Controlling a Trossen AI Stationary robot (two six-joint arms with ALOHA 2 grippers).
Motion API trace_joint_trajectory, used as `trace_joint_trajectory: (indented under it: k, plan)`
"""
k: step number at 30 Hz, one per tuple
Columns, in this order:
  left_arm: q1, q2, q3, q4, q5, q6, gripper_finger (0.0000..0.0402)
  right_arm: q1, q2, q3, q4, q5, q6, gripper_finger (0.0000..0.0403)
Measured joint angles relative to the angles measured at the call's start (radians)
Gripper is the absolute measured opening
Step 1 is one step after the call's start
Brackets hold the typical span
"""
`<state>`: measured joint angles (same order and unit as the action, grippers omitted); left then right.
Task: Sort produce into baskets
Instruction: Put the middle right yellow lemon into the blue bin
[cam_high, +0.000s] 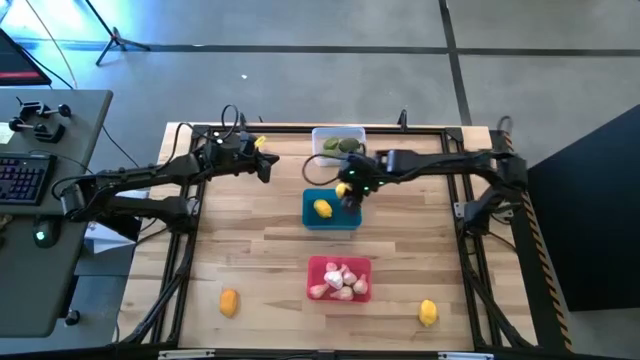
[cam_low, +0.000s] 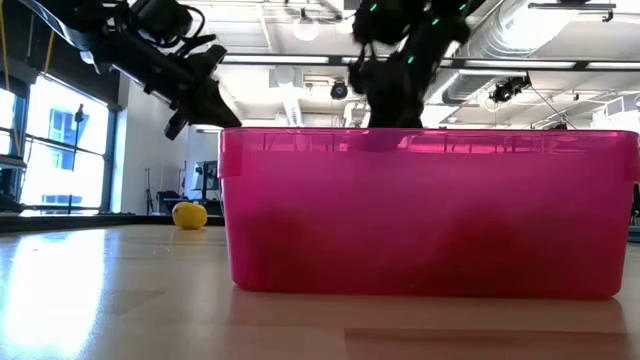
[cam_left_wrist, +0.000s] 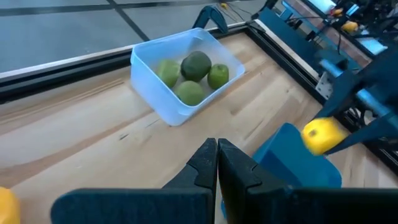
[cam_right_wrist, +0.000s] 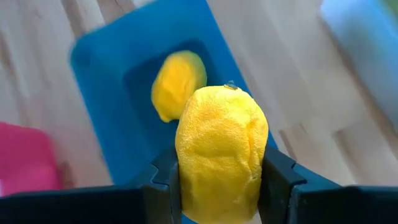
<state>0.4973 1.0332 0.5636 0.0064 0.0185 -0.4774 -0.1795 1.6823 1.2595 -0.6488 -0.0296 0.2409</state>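
Note:
My right gripper (cam_high: 347, 192) is shut on a yellow lemon-like fruit (cam_right_wrist: 221, 152) above the far edge of the teal basket (cam_high: 331, 210), which holds another yellow fruit (cam_right_wrist: 179, 84). My left gripper (cam_left_wrist: 217, 157) is shut and empty, raised above the table left of the clear basket (cam_left_wrist: 180, 74), which holds several green pieces (cam_left_wrist: 196, 65). The red basket (cam_high: 340, 278) holds several whitish-pink bulbs (cam_high: 338, 282). Loose yellow fruits lie at the near left (cam_high: 229, 302), the near right (cam_high: 428, 313) and beside the left arm at the far side (cam_high: 260, 142). My right gripper pinches the yellow fruit by its two opposite sides (cam_right_wrist: 252, 168) between its two fingers (cam_right_wrist: 280, 177). The fingers slant down from above. The fruit is lifted clear, over the teal basket's opening (cam_right_wrist: 143, 74).
A dark frame rail (cam_high: 300, 128) runs around the wooden table. The three baskets stand in a row down the table's middle. In the low view the red basket (cam_low: 430, 210) fills the foreground, with one yellow fruit (cam_low: 189, 214) on the table behind it.

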Motion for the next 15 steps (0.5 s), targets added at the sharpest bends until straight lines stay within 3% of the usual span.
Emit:
trace_joint_trajectory:
  k: [7,15]
  plan:
    - [0.000,0.000,0.000,-0.001,0.032,0.024,0.0000,-0.002,0.157,0.041,0.003,-0.008,-0.057,0.0120]
    - [0.000,0.000,0.000,-0.002,0.058,0.027,0.0000,-0.002,0.221,0.040,0.006,0.043,-0.061,0.0126]
